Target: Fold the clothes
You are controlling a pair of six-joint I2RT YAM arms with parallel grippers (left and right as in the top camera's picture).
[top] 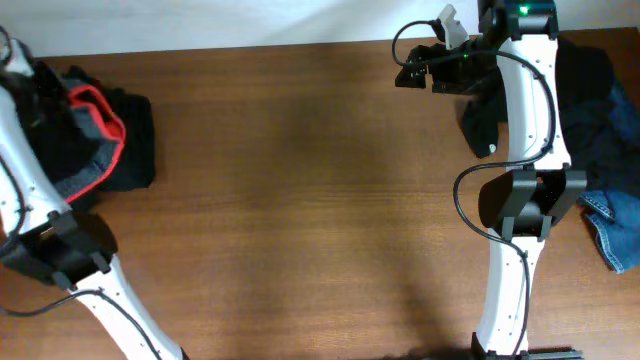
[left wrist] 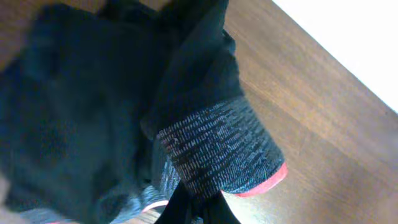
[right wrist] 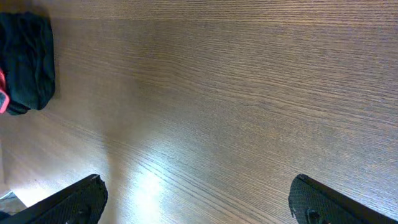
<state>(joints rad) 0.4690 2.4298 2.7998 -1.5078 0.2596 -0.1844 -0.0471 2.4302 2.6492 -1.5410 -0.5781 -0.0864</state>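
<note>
Two right fingers [right wrist: 74, 200] stand spread wide over the bare brown surface [right wrist: 236, 93], holding nothing. Left fingers [left wrist: 194, 213] are pressed together, pinching the black trousers [left wrist: 211, 149] near the grey waistband. Trousers sit bunched upper left in the overhead view, remaining clothes [top: 600, 110] upper right.

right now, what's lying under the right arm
A heap of dark clothes on the table, with a blue denim piece at its near edge. The right arm covers part of the heap, hidden from view.
</note>
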